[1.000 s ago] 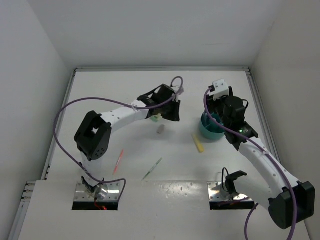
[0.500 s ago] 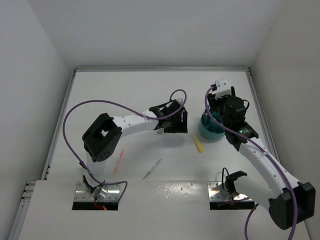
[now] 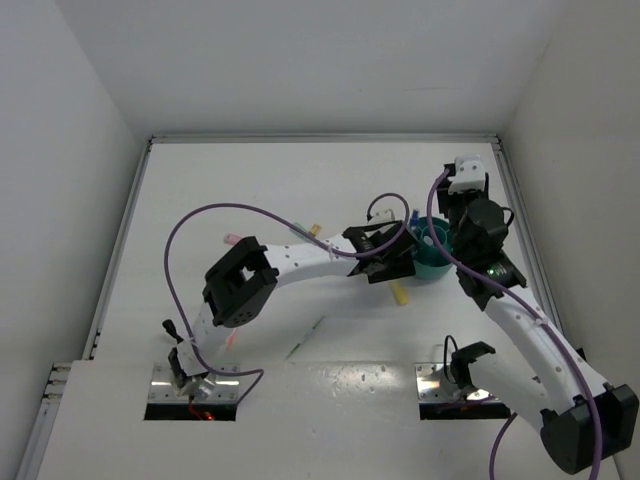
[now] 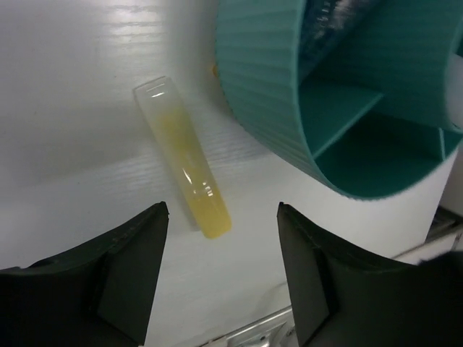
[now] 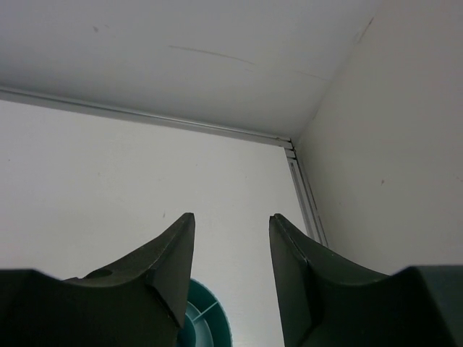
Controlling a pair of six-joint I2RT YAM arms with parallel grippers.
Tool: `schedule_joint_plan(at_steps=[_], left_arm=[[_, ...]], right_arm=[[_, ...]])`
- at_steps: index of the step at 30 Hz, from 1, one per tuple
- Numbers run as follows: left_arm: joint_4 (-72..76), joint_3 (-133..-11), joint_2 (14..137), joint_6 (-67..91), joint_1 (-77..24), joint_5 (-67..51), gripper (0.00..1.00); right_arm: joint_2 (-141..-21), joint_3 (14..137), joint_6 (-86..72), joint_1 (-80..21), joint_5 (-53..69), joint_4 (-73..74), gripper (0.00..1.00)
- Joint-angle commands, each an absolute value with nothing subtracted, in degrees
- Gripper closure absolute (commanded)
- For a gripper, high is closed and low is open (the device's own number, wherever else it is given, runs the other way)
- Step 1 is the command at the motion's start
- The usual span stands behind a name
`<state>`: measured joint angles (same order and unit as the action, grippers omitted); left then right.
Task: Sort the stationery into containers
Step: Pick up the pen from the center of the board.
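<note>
The teal cup [image 3: 436, 264] stands at the right of the table, its inner dividers clear in the left wrist view [image 4: 289, 94]. A yellow marker [image 3: 400, 293] lies just in front of it, also seen in the left wrist view [image 4: 184, 170]. My left gripper [image 3: 398, 258] is open and empty, low beside the cup's left wall, with the marker ahead of its jaws [image 4: 223, 210]. My right gripper [image 3: 458, 205] is open and empty above the cup's far side, tilted toward the back wall [image 5: 231, 220]. A blue-tipped item [image 3: 414, 215] pokes up at the cup's far rim.
A pink marker [image 3: 232, 239] and a small yellow item [image 3: 313, 230] lie behind the left arm. A thin green pen [image 3: 305, 338] lies at the front middle. A pink pen [image 3: 232, 342] is partly hidden by the left arm's base. Side walls and a rail [image 5: 304, 188] bound the table.
My left arm has swung right from the middle of the table to the cup's left side. My right gripper has lifted and tipped back, away from the cup.
</note>
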<state>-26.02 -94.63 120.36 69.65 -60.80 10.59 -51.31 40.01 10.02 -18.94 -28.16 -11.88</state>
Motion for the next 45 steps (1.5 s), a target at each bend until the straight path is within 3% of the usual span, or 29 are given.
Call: schedule_joint_plan(at_steps=[1,7,26,45], left_arm=[[-35.76,-100.79,123.39,77.16,-62.04,17.47,0.34],[-42.97,-106.42,126.47,81.47,-62.58,21.00,0.44],[-45.43,-116.01,134.99,81.47,-63.11,17.58,0.44],[-50.53,-117.86,138.52,80.16,-63.11,16.35,0.49]], right_arm=[[-50.54,39.37,9.14,-19.07,-29.71,-14.50,0.54],[-50.01,38.85,9.14,-19.07,-29.71,-15.55,0.54],[-48.43,38.32,9.14,-19.07,-30.23,-16.70,0.54],[-45.71,37.27,9.14,-19.07,-30.23,-18.28,0.54]])
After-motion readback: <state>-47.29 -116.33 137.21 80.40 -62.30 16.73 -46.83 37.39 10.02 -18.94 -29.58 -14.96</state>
